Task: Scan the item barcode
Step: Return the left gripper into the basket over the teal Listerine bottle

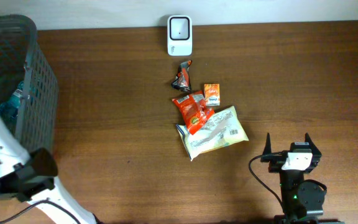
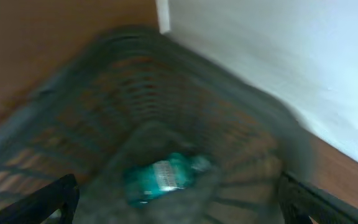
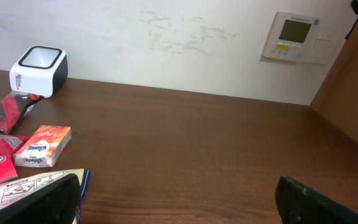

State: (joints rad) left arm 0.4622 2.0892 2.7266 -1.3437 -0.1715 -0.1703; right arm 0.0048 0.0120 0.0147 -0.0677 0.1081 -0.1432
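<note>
Scanner (image 1: 179, 35): at the far edge of the table (image 1: 117, 124), ahead of you.
Wrapper (image 1: 182, 76): just in front of the scanner.
Pouch (image 1: 219, 134): nearest you of the loose items.
Snack bag (image 1: 192, 111): on the pouch's far left corner.
Tissue pack (image 1: 212, 94): just right of the snack bag, behind the pouch.
Basket (image 1: 39, 81): at your left, well apart from the items.
Bottle (image 2: 163, 177): inside the basket, on its floor.

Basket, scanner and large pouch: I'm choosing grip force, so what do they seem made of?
Basket: grey, matte, probably moulded plastic, given its even slatted walls. Scanner: white, smooth, likely hard plastic, rounded corners. Large pouch: pale printed film, seemingly plastic, crinkled surface.
</note>
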